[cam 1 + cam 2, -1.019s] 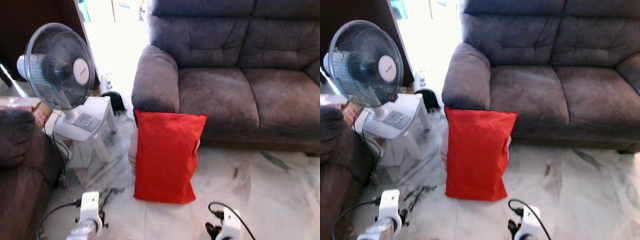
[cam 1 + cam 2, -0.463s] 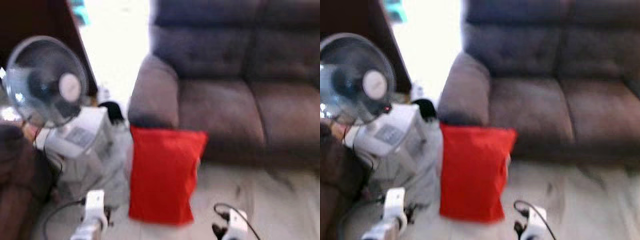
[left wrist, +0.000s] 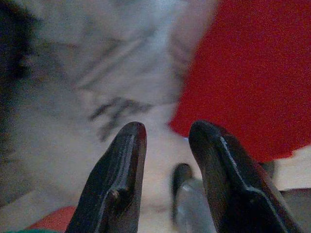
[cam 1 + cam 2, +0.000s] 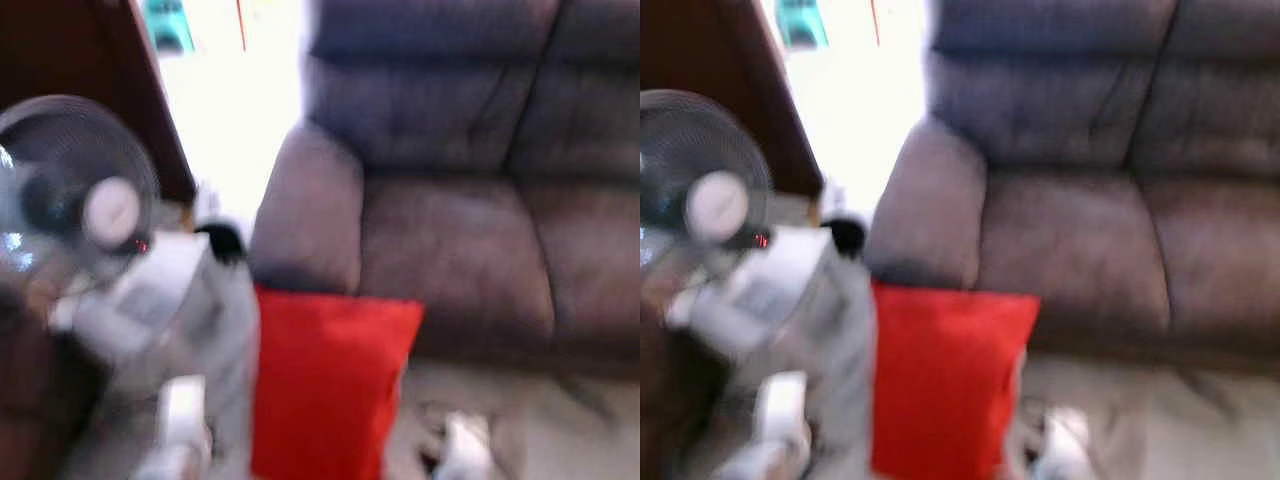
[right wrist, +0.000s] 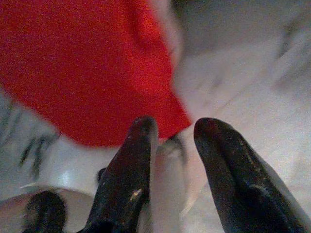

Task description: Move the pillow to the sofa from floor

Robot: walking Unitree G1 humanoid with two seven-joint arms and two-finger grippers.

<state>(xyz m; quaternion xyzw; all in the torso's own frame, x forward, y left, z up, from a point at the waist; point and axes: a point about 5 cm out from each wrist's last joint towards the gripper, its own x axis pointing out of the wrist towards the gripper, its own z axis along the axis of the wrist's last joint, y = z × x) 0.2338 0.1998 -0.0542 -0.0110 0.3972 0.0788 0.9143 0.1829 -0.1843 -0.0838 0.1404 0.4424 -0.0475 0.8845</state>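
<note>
1. Nearest: left claw (image 3: 163,145) and right claw (image 5: 175,141) both hang low over the pale marble-patterned floor (image 4: 520,420), each w/ its two black fingers parted and nothing between them, i.e. released. In the head views both arms are just blurred pale shapes at the bottom edge.
2. Next out: the flat rectangular red fabric pillow (image 4: 325,385) stands upright on the floor, leaning back against the front of the sofa just below its left armrest. Each wrist view looks at a lower corner of it from its own side, so the claws sit either side of it, near but not touching.
3. Step in hand, as I judge it: approach for a two-claw pickup. Head views are smeared, so let the body settle before closing in.
4. To do it well: bring claws in symmetrically on the pillow's side edges, approx mid-height, not the bottom corners. Soft filling probably sags, so pinch deep into the fabric, or squeeze it between both arms.
5. Risk on the robot's left: a white-based pedestal fan w/ round grey grille (image 4: 75,200) stands close beside the pillow. Keep the left arm tight to the pillow to avoid knocking it.
6. Farthest: the grey-brown plush upholstered sofa (image 4: 460,250); its seat cushion lies right behind the pillow. Lift clear of the seat front, push fwd, let go once it lies flat on the seat.
</note>
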